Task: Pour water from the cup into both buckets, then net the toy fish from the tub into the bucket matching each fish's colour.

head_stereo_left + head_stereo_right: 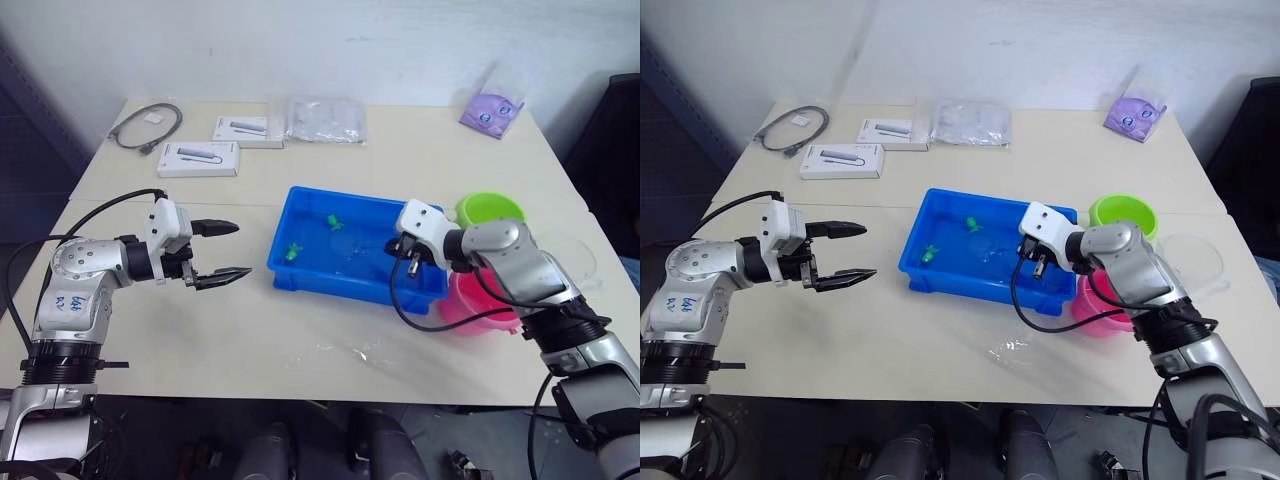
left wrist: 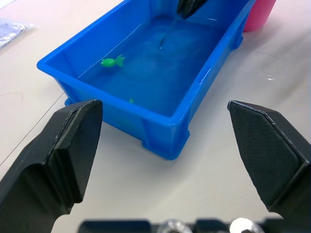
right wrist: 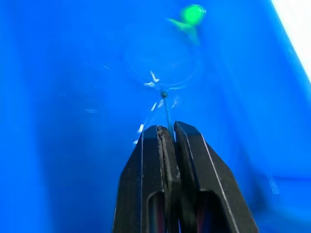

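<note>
The right gripper (image 3: 167, 132) is pinched tight on the thin handle of the net (image 3: 163, 63), which runs from between the fingertips down into the water of the blue tub (image 1: 300, 262). The net's hoop is hard to make out: in the right wrist view it reads only as a faint pale ring under the surface, and in the head views it is barely more than a glint near the middle of the tub. A green fish (image 3: 190, 17) lies just beyond the hoop's far edge; whether the two touch cannot be told. A second green fish (image 1: 294, 252) floats near the tub's left wall. No pink fish can be picked out.

The right arm reaches over the tub's right end and covers part of the pink bucket (image 1: 472, 303), which stands against the tub's near right corner. The green bucket (image 1: 489, 210) stands behind it, its contents hidden by its rim. The clear cup (image 1: 1193, 258) sits to the right of the buckets and is faint against the table (image 1: 250, 330).

The left gripper (image 1: 222, 250) hangs over the bare table to the left of the tub, jaws spread wide and holding nothing.
</note>
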Motion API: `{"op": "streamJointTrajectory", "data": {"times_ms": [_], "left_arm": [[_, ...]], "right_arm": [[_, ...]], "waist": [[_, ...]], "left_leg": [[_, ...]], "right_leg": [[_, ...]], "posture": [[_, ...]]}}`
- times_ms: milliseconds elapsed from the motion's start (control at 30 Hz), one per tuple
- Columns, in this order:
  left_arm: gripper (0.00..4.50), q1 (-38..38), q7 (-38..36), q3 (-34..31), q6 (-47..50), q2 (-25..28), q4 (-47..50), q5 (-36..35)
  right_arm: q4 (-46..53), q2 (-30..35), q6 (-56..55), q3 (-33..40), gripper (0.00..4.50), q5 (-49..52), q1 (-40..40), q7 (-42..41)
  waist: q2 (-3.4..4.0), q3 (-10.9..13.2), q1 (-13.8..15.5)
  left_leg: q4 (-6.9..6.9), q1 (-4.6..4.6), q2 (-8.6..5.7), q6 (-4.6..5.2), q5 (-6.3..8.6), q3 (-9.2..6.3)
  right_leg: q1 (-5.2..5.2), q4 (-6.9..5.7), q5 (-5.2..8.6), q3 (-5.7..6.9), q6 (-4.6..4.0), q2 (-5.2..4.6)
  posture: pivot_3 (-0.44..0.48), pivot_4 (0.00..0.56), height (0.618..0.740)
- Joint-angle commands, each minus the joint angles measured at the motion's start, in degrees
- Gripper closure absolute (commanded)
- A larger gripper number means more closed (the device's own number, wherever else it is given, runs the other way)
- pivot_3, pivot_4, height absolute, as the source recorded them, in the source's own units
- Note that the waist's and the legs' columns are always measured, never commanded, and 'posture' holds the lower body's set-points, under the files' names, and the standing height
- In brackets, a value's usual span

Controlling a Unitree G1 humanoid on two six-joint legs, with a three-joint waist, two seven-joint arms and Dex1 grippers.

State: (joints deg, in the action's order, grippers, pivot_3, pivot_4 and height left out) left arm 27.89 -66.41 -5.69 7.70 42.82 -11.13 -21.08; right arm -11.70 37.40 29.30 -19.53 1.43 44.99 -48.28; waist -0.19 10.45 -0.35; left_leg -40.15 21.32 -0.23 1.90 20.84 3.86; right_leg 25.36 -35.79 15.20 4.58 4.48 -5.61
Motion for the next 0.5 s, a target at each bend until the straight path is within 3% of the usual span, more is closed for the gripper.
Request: {"op": "streamJointTrajectory", "data": {"times_ms": [33, 267, 500], "left_arm": [[0.09, 0.58, 0.23, -0.72, -0.06, -0.08, 2.23, -0.73], [0.09, 0.60, 1.43, -0.53, 0.04, -1.12, 2.78, -0.46], [0.09, -0.53, 2.72, 0.39, 1.34, -2.48, 4.56, -0.26]], "right_arm": [[-0.95, -3.11, 0.13, 3.89, 4.50, 0.47, 1.69, 2.76], [-0.40, -7.16, -3.82, 7.56, 4.50, 1.13, 0.14, 5.72], [5.63, -6.80, -1.83, 10.32, 4.50, 3.44, -5.15, 4.38]], "waist": [[0.00, 0.00, 0.00], [0.00, 0.00, -0.04], [0.00, 0.00, 0.03]], "left_leg": [[0.00, 0.00, 0.00, 0.00, 0.00, 0.00], [0.00, 0.00, -0.01, -0.01, -0.01, 0.02], [0.00, 0.01, -0.01, -0.01, -0.01, 0.01]], "right_leg": [[0.00, 0.00, 0.00, 0.00, 0.00, 0.00], [0.00, -0.03, 0.00, 0.00, 0.00, 0.01], [0.00, -0.04, 0.00, 0.00, 0.00, 0.02]], "posture": [[0.000, 0.150, 0.740], [0.000, 0.150, 0.740], [0.000, 0.150, 0.740]]}}
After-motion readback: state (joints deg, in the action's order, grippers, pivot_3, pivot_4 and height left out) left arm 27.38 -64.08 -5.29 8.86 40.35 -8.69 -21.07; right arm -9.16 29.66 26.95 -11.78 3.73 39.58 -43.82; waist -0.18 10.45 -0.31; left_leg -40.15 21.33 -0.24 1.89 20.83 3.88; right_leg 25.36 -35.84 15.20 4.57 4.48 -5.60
